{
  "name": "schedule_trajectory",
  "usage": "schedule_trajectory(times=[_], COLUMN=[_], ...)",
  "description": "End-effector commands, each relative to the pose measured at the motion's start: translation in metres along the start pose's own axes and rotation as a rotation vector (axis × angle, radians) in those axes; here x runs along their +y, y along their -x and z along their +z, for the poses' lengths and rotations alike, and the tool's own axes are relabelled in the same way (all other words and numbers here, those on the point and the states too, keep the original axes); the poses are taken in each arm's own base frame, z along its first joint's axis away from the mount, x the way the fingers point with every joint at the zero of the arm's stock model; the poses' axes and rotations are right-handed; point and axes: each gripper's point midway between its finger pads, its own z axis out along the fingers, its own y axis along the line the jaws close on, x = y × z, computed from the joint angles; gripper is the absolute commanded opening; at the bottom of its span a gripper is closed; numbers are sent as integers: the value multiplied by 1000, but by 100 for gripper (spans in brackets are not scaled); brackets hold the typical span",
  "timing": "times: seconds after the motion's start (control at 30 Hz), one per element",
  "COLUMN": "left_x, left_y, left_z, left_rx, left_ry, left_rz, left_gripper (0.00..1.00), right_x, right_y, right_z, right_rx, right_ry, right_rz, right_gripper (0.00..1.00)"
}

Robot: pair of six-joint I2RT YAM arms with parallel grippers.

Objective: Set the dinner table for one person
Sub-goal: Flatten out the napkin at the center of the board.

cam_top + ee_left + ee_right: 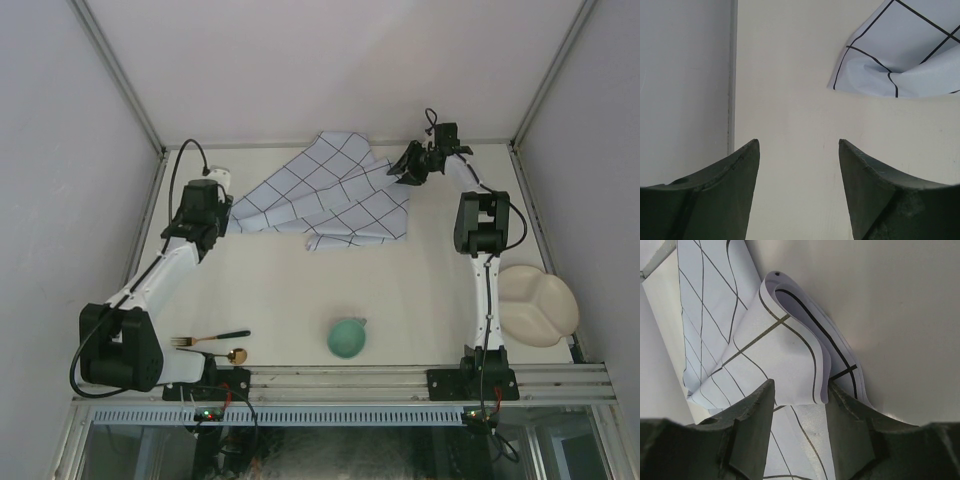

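Since the right gripper [800,390] has its jaws around a raised fold of the pale-blue cloth [790,350], which is not yet pinched between them as they close, the cloth should be lifted only a little. Then it should be drawn slowly from the upper middle of the top view toward the bare centre of the dinner table [300,290]. The left gripper [799,145] hangs open and empty over the table at upper left, near the cloth's other corner, and could take that corner to pull the cloth flat. No brand, label or writing can be read.
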Motion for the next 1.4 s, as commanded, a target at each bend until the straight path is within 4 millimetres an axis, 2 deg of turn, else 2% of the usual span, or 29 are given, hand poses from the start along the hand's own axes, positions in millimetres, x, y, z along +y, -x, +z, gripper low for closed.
schedule_trajectory(times=[0.0,0.17,0.27,0.37,0.4,0.53,0.63,0.77,0.83,0.9,1.03,1.13,1.23,1.37], left_x=[12,15,15,15,15,17,16,10,-2,-20,-58,-69,-76,-87], left_y=[15,14,13,12,12,10,12,15,12,9,3,6,12,13], left_z=[-10,-12,-12,-13,-13,-14,-16,-20,-19,-19,-21,-20,-23,-23], left_rx=[-52,-52,-50,-48,-49,-49,-59,-78,-80,-83,-94,-107,-124,-122], left_ry=[15,22,23,23,23,25,16,-29,-87,-177,-342,-350,-358,-372], left_rz=[-29,-30,-31,-32,-32,-34,-39,-48,-50,-39,0,34,54,82], left_gripper=[69,69,69,69,69,69,69,69,69,69,68,68,68,68], right_x=[8,12,11,9,9,13,28,67,93,106,132,155,170,169], right_y=[10,13,14,15,14,15,20,29,31,27,13,11,10,9], right_z=[11,17,21,24,24,16,-6,-56,-86,-106,-135,-162,-185,-202], right_rx=[-41,-54,-62,-60,-59,-57,-82,-143,-183,-201,-172,-175,-198,-180], right_ry=[22,38,41,46,46,57,71,114,132,136,224,279,287,276], right_rz=[-19,-28,-32,-32,-32,-30,-42,-120,-188,-233,-293,-340,-392,-396], right_gripper=[45,43,33,13,2,0,0,0,0,0,0,0,0,0])
